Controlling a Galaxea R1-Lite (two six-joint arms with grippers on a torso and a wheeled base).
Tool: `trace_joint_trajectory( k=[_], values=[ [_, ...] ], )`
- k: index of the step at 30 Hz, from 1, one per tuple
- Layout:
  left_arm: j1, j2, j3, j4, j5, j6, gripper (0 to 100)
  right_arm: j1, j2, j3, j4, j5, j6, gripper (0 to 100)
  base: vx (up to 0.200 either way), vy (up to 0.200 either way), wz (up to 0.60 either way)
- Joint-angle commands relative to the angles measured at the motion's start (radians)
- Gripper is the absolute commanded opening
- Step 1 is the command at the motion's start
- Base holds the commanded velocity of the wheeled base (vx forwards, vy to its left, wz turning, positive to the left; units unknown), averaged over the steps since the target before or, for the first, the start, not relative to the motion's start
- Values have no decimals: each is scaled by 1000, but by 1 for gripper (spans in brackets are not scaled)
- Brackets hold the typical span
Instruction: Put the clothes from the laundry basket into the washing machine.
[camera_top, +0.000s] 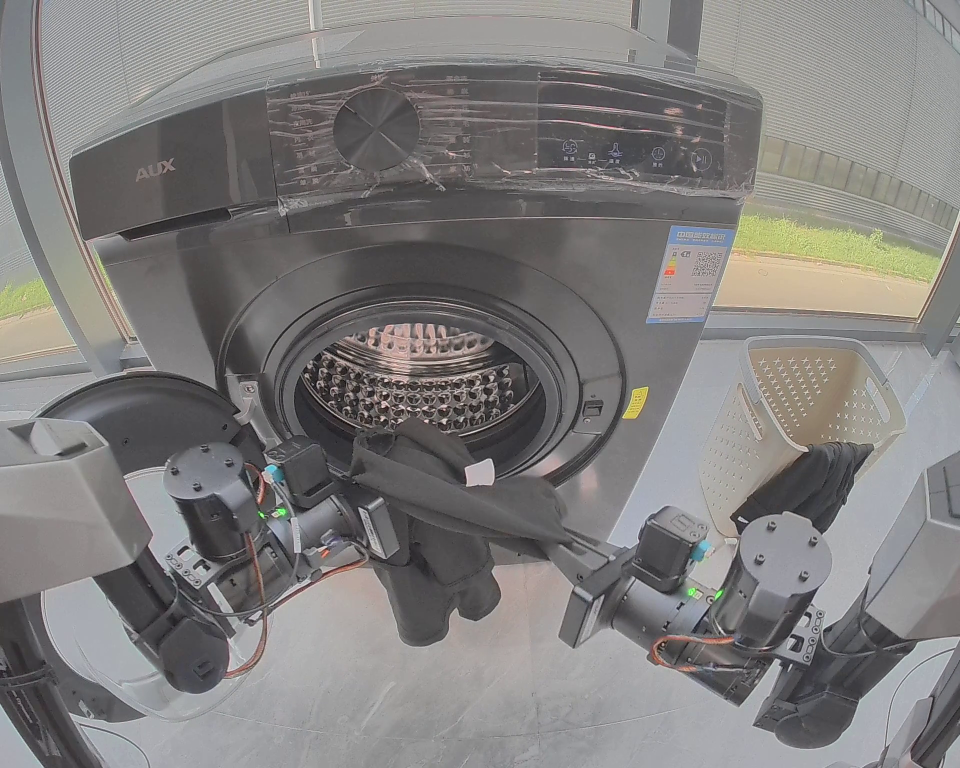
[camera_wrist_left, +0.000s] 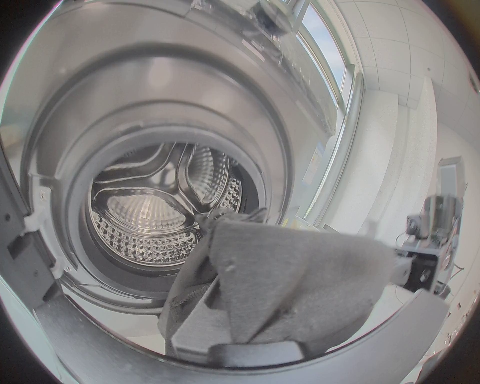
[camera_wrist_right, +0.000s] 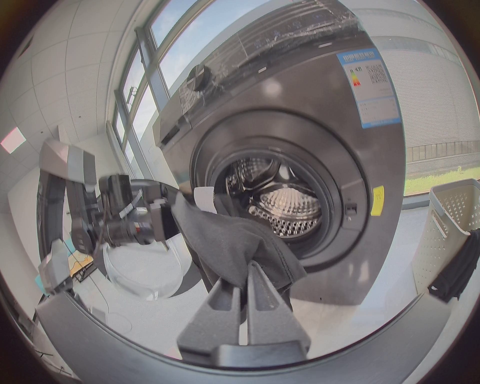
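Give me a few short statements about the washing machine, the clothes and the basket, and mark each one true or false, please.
1. The door of the washing machine is closed. False: it stands open, on the robot's left side.
2. The jaws of both arms hold one dark garment in front of the opening. True.
3. The drum is full of clothes. False: the part that shows is empty.
4. A dark cloth hangs over the rim of the basket. True.
5. The basket stands to the left of the machine. False: it stands to the robot's right of it.
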Motion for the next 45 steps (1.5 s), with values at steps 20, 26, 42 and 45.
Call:
trace_joint_trajectory(
  k=[20,26,42,45],
  values=[
    [24,-266,119,-4,1,-56,0,59,41,186,-5,4,1,100,0,0,0],
    [24,-322,169,-3,3,-65,0,-23,36,215,-5,-42,13,100,0,0,0],
    [103,-335,262,0,49,75,0,-185,9,215,-8,-70,40,100,0,0,0],
    [108,-335,267,0,44,70,0,-185,12,215,-8,-70,40,100,0,0,0]
  ],
)
